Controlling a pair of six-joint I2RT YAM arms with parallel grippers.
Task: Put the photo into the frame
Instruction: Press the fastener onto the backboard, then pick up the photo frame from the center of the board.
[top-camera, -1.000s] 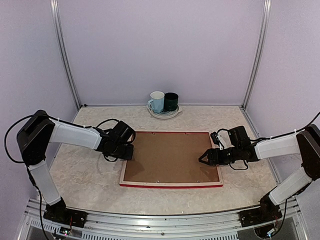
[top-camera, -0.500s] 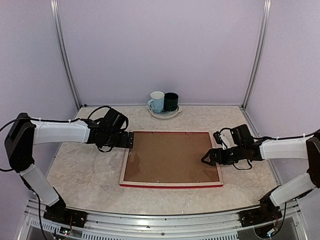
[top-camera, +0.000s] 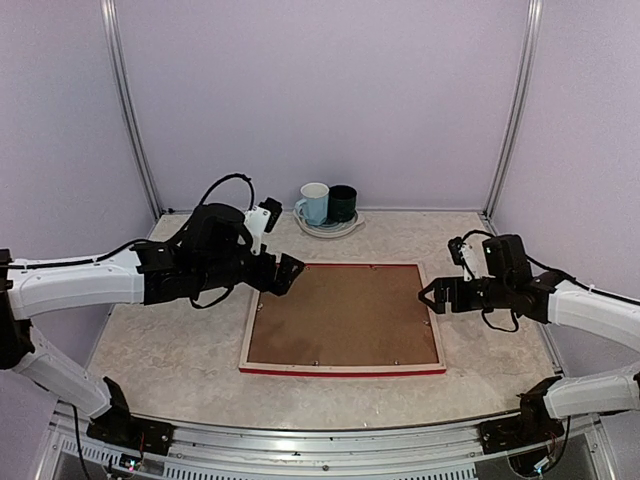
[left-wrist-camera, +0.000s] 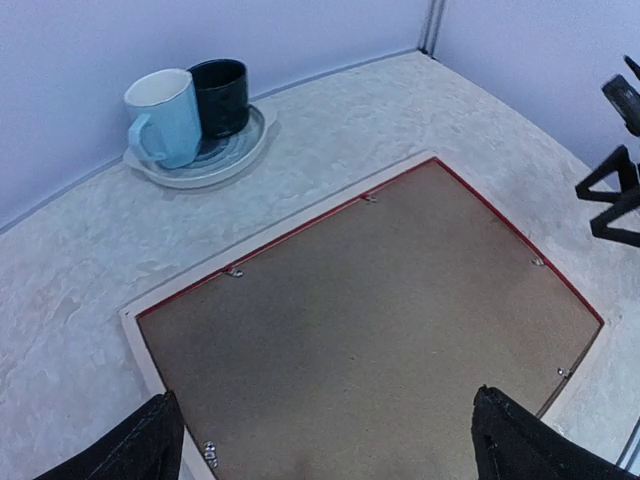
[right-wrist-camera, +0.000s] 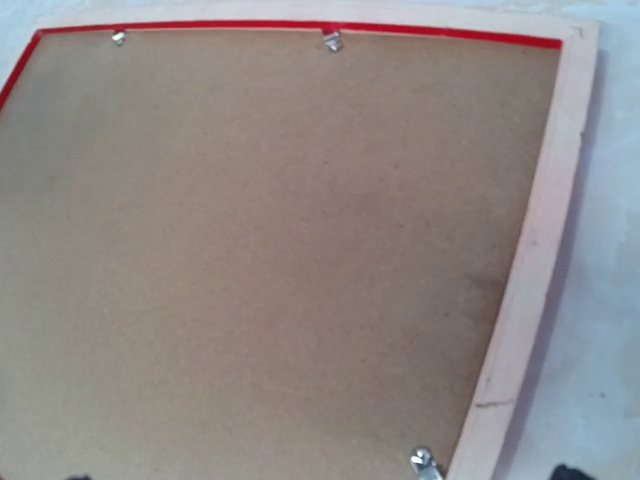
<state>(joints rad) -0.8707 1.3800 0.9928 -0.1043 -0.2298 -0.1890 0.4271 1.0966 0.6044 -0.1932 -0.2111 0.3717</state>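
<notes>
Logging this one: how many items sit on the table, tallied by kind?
Frame: 1, the frame, face down
Backing board: 1, the brown backing board
Mugs: 2, the light blue mug and the dark mug
Plate: 1, the plate under the mugs
Total: 5

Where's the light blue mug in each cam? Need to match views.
Top external: light blue mug at back centre, on the plate, left of the dark mug.
Left wrist: upper left, on the same plate.
Right wrist: not in it.
Shared landmark: brown backing board, visible in all three.
</notes>
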